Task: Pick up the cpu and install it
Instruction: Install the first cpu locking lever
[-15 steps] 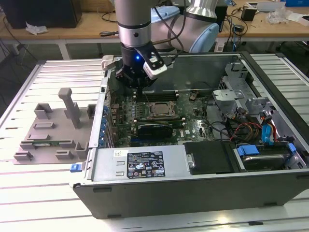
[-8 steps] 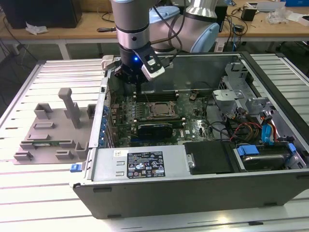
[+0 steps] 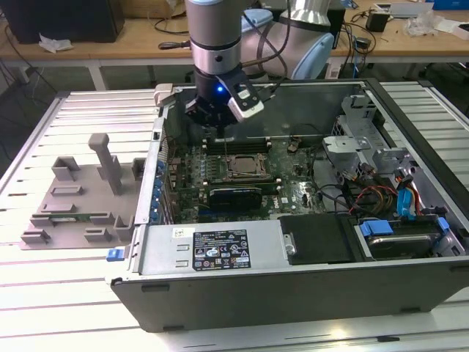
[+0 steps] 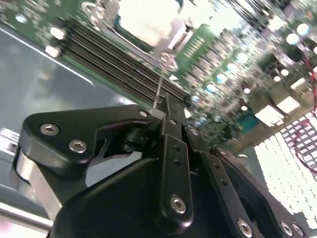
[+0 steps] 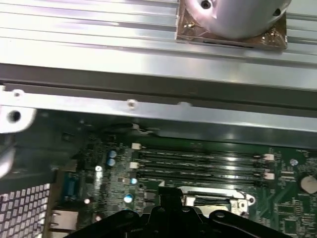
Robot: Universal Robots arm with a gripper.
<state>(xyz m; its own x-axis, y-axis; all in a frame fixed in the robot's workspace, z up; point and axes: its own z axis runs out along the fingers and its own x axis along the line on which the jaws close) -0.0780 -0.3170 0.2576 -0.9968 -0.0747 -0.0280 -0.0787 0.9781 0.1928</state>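
Gripper (image 3: 220,126) hangs over the open computer case (image 3: 293,286), fingers pressed together on nothing, just beyond the chip (image 3: 242,166) sitting in its socket frame (image 3: 258,177).

Matt black plastic-looking gripper (image 4: 166,111) with shiny screws, glossy bright metal-topped cpu (image 4: 148,20) on a green circuit board (image 3: 293,192), dull grey sheet-metal computer case (image 3: 293,286), ribbed brushed-metal table (image 3: 44,301).
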